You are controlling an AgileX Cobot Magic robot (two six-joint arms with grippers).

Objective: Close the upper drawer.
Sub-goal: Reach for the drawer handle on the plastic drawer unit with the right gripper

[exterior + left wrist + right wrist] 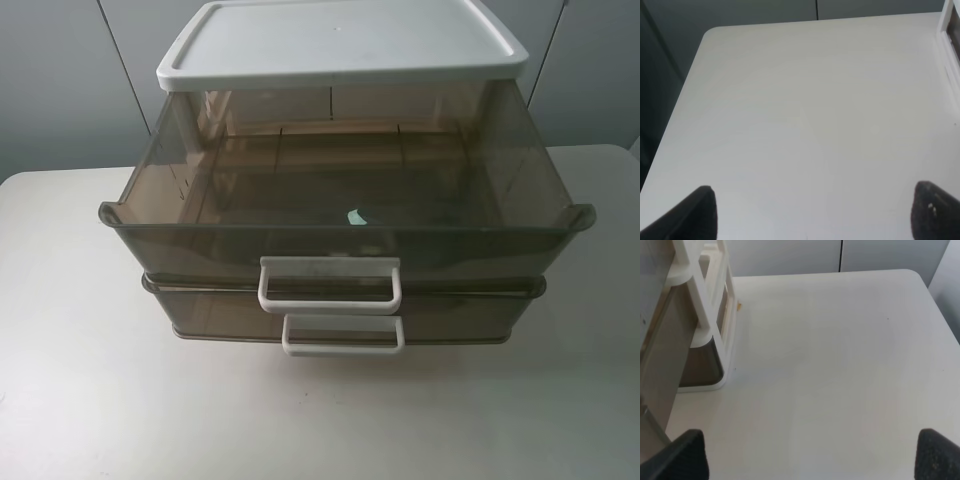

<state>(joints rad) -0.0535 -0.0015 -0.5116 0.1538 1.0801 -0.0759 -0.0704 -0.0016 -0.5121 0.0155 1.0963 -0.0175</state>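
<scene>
The upper drawer (200, 238) is smoky-brown translucent plastic and stands pulled far out from under the white lid (340, 40). Its scuffed white loop handle (330, 285) faces the front. A small pale scrap (356, 216) lies inside it. Neither gripper shows in the exterior high view. My left gripper (812, 215) is open and empty over bare table, with a sliver of the drawer unit (951, 40) at the frame's edge. My right gripper (810, 455) is open and empty, apart from the unit's brown side (665, 355).
The lower drawer (470, 318) with its cleaner white handle (343, 335) also sits far out beneath the upper one. The unit stands on a white table (80, 380) with rounded corners. Grey panels rise behind the table.
</scene>
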